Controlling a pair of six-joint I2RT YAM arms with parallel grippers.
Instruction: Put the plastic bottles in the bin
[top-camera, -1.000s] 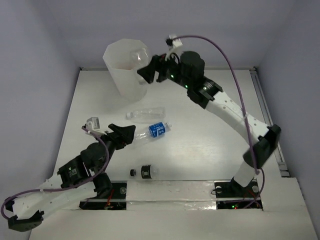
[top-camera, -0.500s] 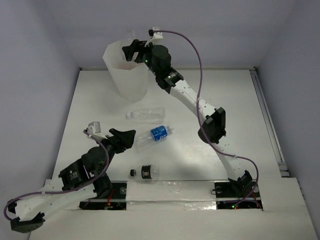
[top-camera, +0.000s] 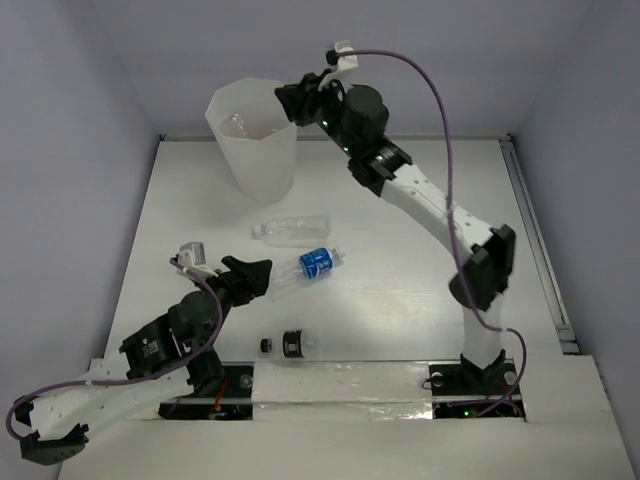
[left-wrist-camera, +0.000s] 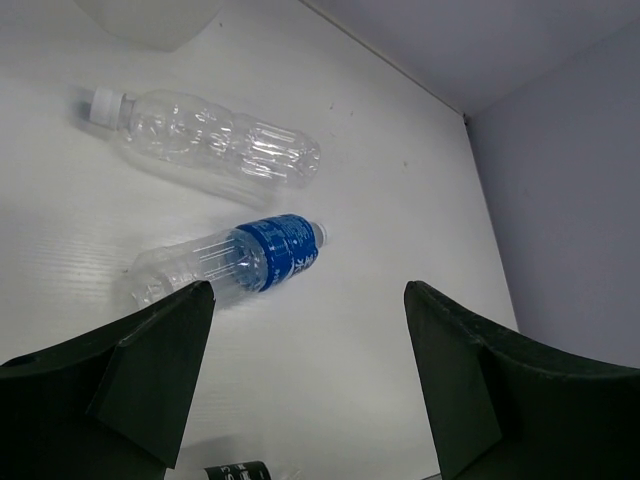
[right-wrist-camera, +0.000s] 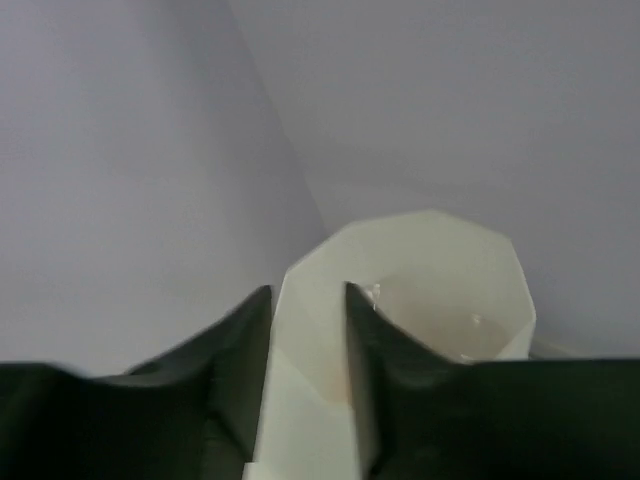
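Three plastic bottles are lying on the white table (top-camera: 420, 290) in the top view. The clear bottle (top-camera: 292, 228) is resting farthest out, the blue-labelled bottle (top-camera: 305, 265) is sitting in the middle, and the black-labelled bottle (top-camera: 290, 343) is lying close to the arm bases. The bin (top-camera: 252, 150) is standing upright at the far left corner, and what looks like another clear bottle is showing inside its rim. The right gripper (top-camera: 287, 100) is hovering high beside that rim, well apart from the table. The left gripper (top-camera: 252, 270) is hovering well above the table, with the blue-labelled bottle's base just beside its tips and the cap pointing away to the far right.

From the left wrist, the fingers are standing wide apart and gripping nothing. The blue-labelled bottle is lying ahead and slightly left, its long axis running nearly along the line from finger to finger. The left arm is plainly the nearer one, but closing as it stands would probably squeeze the bottle end to end, so a wrist roll seems called for.

From the right wrist, the fingers are standing a little apart with nothing between them, and the bin's open mouth is showing just beyond.
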